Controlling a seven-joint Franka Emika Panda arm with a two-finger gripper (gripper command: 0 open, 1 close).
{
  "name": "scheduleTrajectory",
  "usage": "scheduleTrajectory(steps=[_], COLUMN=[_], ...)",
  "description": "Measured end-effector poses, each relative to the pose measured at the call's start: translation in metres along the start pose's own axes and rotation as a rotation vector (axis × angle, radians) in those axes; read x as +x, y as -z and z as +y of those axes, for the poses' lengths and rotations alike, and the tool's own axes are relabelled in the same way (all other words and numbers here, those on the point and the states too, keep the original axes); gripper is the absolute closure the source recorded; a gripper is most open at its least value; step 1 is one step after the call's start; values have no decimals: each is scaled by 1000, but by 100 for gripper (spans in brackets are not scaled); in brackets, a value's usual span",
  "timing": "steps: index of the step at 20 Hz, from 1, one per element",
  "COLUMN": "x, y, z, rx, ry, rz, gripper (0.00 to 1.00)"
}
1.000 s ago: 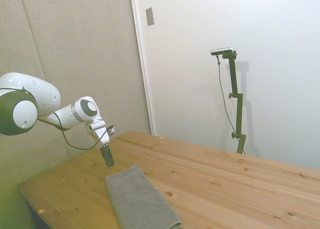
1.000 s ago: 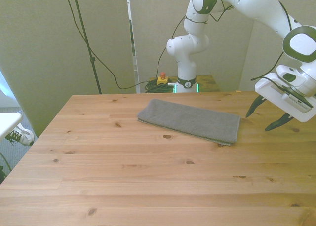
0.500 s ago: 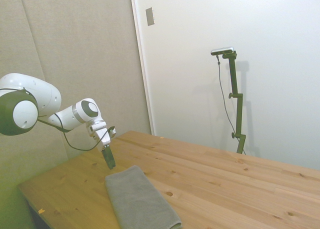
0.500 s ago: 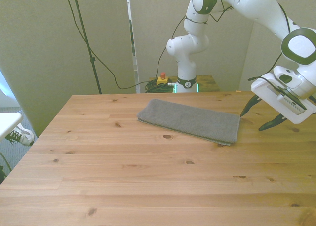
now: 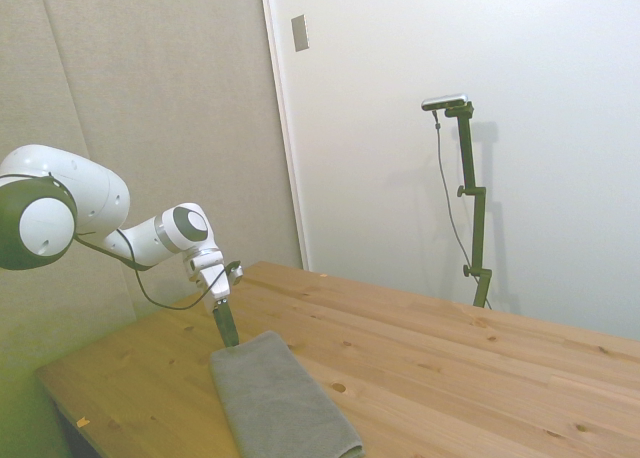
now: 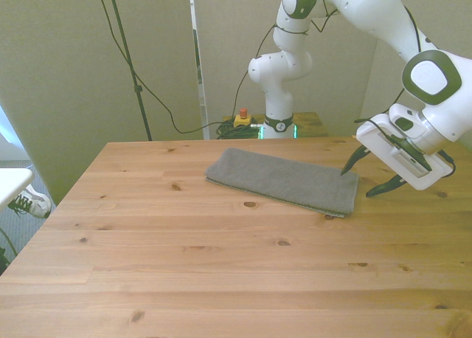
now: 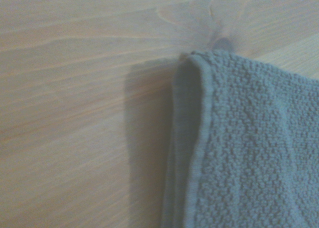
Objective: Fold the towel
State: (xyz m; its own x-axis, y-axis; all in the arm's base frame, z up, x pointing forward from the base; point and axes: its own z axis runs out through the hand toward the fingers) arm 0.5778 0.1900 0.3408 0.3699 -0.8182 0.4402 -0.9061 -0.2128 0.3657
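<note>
One towel (image 6: 284, 181) lies on one table (image 6: 221, 264); the gripper (image 6: 375, 173), fingers apart, has moved closer to its end.

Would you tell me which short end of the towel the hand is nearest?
The end at the front view's right: the hand, open, hangs just beside that end of the towel; the opposite end lies unattended.

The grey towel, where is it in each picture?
Side view: the towel lies at the bottom, left of the middle, on the table.
Front view: the towel lies right of the middle.
Wrist view: its corner fills one side.
Shared landmark: the towel end nearest the gripper.
</note>
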Motion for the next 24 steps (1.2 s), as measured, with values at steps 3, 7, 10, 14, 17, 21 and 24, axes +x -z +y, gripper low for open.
scheduleTrajectory(steps=[3,7,10,14,17,21,24], x=[11,19,21,23,23,23,23], y=[-10,-15,-17,-19,-21,-25,-28], z=[8,12,15,15,15,15,14], rx=[-2,15,12,9,7,11,14], ry=[-7,6,11,15,18,20,21], rz=[-8,-23,-23,-24,-24,-26,-27], gripper=[0,100,100,100,100,100,100])
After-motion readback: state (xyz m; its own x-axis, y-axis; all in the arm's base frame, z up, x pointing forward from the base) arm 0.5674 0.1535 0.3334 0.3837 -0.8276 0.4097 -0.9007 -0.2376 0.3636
